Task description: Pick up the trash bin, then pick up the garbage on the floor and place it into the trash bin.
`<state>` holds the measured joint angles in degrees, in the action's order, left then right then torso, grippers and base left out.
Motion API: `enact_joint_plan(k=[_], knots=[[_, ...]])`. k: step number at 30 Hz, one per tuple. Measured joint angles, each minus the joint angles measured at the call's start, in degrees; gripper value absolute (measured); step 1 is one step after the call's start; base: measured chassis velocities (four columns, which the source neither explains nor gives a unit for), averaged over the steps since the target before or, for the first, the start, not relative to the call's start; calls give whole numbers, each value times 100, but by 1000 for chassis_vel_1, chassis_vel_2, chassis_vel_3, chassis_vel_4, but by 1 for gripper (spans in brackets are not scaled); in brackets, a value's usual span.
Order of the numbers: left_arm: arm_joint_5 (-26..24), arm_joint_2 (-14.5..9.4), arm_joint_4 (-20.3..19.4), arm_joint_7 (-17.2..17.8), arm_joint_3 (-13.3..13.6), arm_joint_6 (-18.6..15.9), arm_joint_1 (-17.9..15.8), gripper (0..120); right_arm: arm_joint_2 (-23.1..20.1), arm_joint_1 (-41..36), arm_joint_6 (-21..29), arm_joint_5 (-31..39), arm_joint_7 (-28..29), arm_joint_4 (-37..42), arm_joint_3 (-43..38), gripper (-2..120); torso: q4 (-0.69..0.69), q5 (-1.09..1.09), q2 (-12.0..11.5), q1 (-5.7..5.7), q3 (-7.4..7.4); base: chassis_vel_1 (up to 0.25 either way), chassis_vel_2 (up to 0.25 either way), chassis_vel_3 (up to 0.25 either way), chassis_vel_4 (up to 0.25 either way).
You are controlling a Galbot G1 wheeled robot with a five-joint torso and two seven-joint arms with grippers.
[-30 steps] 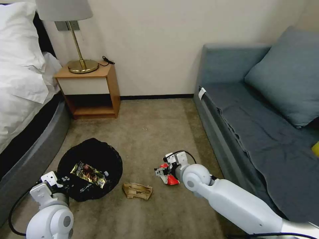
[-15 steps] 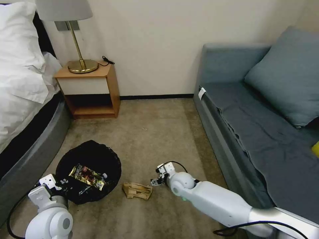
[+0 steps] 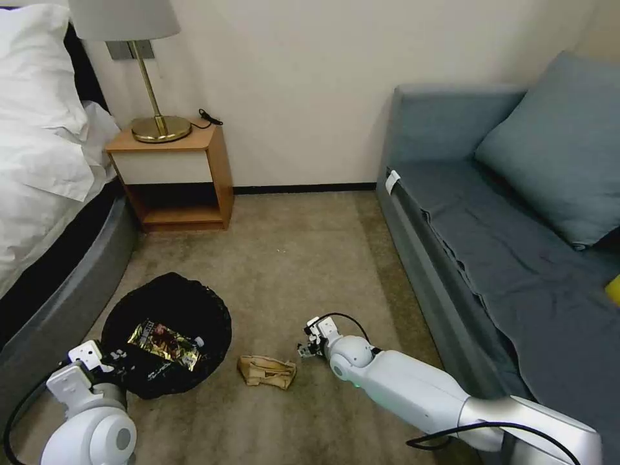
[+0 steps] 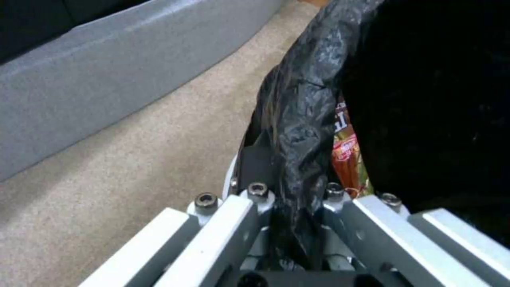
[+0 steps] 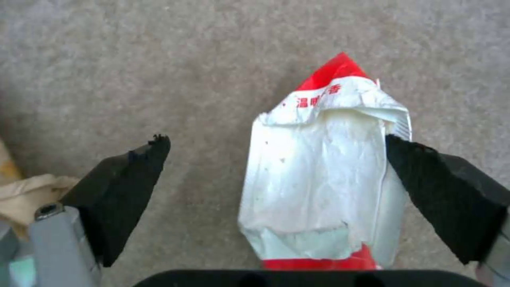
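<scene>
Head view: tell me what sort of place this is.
Probably a hotel room or bedroom: a bed with white linen, a wooden bedside table bearing a brass lamp with a pale shade, and a grey-blue fabric sofa on beige carpet.

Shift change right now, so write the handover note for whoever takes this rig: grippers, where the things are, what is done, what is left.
Left gripper: shut on the bag-lined rim of the trash bin, holding it by the bed side.
Right gripper: open, low over the carpet, jaws either side of the red-white packet, not yet closed.
Done: the snack wrapper lies in the bin, with what looks like a bottle cap beside it.
Left: grasp the packet and drop it in; then the tan paper, on the floor between bin and right gripper.
</scene>
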<state>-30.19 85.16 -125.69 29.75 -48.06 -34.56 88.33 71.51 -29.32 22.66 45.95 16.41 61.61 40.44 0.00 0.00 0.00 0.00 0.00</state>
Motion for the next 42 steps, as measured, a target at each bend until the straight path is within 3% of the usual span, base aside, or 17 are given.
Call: enact_joint_plan(k=[15, 28, 33, 35, 42], knots=[[5, -13, 73, -4, 101, -1, -99, 3, -536, -139, 142, 310, 211, 1041, -265, 99, -1, 0, 0, 0, 0, 0, 0, 0, 0], [3, -31, 40, -4, 84, -1, -57, 3, -131, -153, -57, 6, 187, 195, -48, 91, 0, 0, 0, 0, 0, 0, 0, 0, 0], [3, -42, 34, -4, 45, -1, -40, 3, -48, -147, -197, -99, 95, -45, -48, 71, 0, 0, 0, 0, 0, 0, 0, 0, 0], [3, -43, 34, -4, 43, -1, -39, 3, -48, -147, -202, -101, 87, -45, -50, 69, 0, 0, 0, 0, 0, 0, 0, 0, 0], [2, -41, 54, -8, 45, 2, -56, 3, -101, -190, -249, -109, 69, -14, -44, 39, 0, 0, 0, 0, 0, 0, 0, 0, 0]])
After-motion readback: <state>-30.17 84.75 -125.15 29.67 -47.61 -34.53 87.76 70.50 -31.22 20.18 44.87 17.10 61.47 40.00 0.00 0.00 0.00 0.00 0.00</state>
